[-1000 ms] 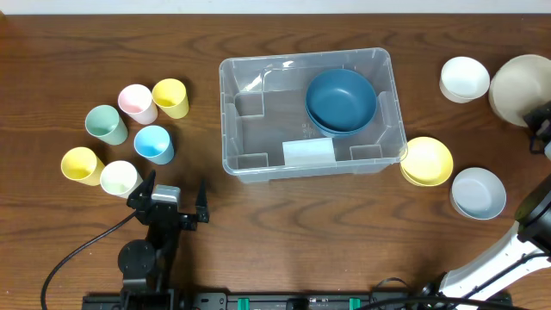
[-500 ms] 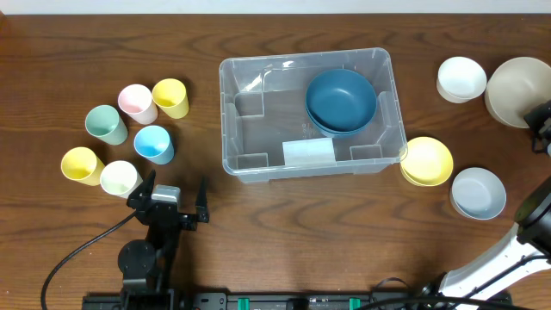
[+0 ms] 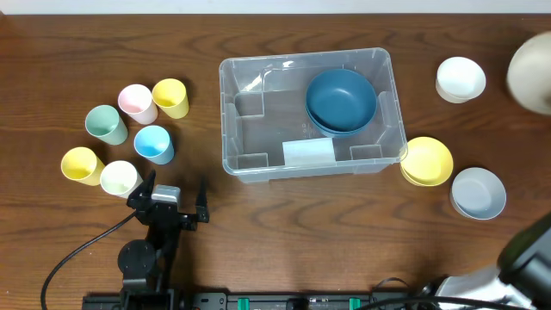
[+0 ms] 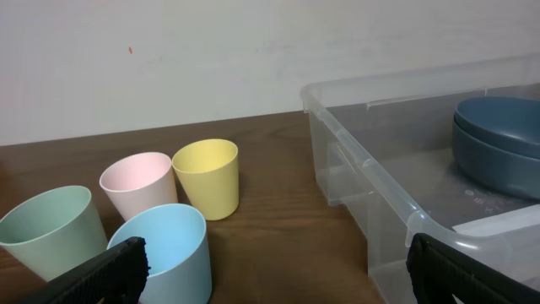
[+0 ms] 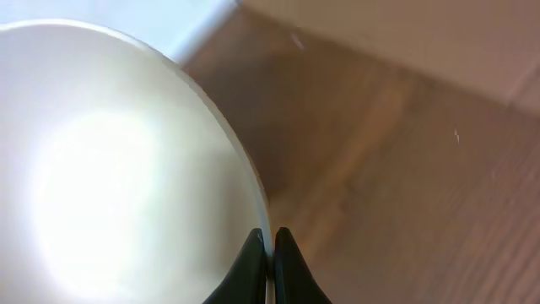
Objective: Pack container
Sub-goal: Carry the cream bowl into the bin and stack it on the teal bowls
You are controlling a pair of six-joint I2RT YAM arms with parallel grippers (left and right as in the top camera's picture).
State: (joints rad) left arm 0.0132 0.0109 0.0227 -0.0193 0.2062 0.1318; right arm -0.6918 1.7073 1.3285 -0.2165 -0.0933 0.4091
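right gripper (image 5: 267, 247): pinching beige bowl (image 3: 532, 73) rim, upper right
left gripper (image 3: 172, 191): gaping open, lower left
container (image 3: 225, 112): holding blue bowls (image 3: 341, 99)

Blurred beige bowl (image 3: 532, 74) at frame edge

Blocked near the table's (image 3: 284, 226) left edge by six cups (image 3: 153, 144); near the right edge by white bowl (image 3: 461, 79), beige bowl (image 3: 534, 71), grey bowl (image 3: 479, 192), and yellow bowls (image 3: 428, 161) just beside the container's (image 3: 225, 120) corner. Open across the bare strip between cups and container and along the front edge right of the left gripper (image 3: 176, 184). Free in the container's left half, filled on the right by blue bowls (image 3: 341, 102).
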